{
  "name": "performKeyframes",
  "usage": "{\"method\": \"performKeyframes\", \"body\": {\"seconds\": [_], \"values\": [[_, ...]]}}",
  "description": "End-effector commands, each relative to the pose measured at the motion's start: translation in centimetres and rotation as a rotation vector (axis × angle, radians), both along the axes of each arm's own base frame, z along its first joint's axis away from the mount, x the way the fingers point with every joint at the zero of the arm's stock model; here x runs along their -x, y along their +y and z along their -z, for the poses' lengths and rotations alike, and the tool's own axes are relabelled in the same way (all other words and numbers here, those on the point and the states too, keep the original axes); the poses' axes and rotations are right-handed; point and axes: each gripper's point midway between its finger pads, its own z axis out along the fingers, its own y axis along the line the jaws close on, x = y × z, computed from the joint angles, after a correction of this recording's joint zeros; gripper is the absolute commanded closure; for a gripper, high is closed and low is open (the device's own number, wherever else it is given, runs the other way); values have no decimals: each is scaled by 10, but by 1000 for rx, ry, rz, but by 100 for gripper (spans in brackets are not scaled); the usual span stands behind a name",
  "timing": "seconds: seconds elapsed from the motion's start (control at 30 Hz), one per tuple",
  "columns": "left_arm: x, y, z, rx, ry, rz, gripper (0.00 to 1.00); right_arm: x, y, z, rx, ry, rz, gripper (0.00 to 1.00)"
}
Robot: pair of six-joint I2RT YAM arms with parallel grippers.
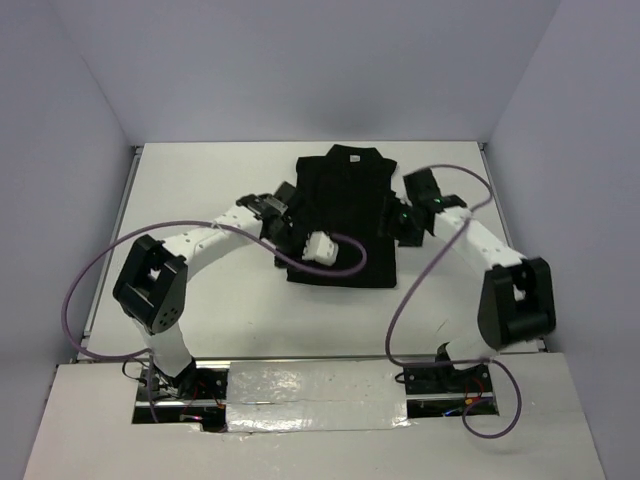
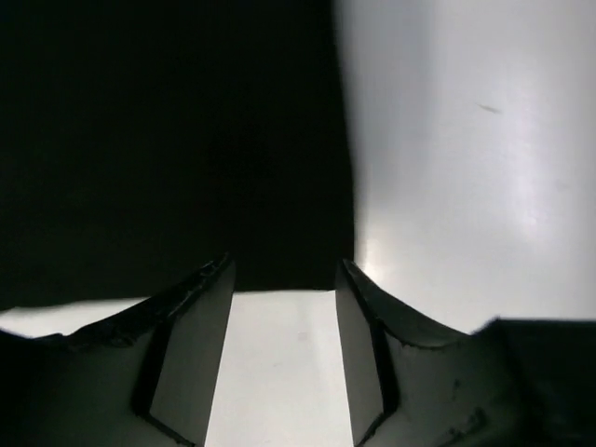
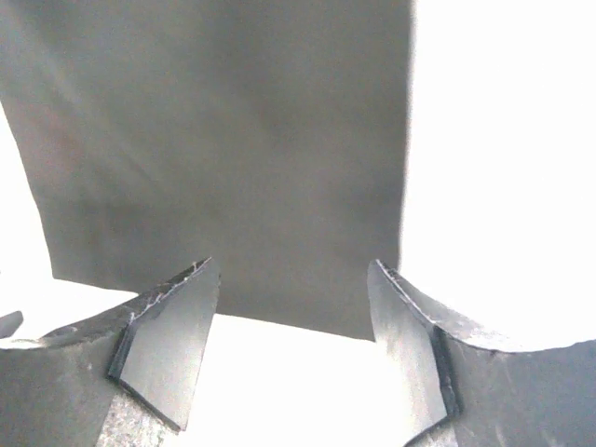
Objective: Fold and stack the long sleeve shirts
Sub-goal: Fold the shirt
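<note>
One black long sleeve shirt (image 1: 345, 215) lies folded into a rectangle in the middle of the table, collar at the far end, with a small white tag (image 1: 352, 157) on it. My left gripper (image 1: 303, 240) hangs over its left side. In the left wrist view that gripper (image 2: 286, 265) is open, bare table between its fingers, their tips at the shirt's (image 2: 168, 140) edge near a corner. My right gripper (image 1: 403, 225) is at the shirt's right edge. It stands open (image 3: 293, 265) with nothing held, its tips just over the border of the shirt (image 3: 233, 168).
The white table (image 1: 200, 180) is boxed in by pale walls on three sides. A purple cable (image 1: 358, 255) from the left arm loops over the shirt's near part. Another cable (image 1: 470, 185) arches above the right wrist.
</note>
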Motion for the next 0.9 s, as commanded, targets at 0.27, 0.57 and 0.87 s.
{"method": "performKeyframes", "body": {"seconds": [0.27,0.57,0.87], "values": [[72,16,69,-255,-28,356,1,105,-24,56,-216,190,106,24],[45,13,87,-271,-153,198,10,113,-20,89,-251,254,144,28],[49,23,103,-298,-146,171,59,104,-22,96,-272,253,193,55]]}}
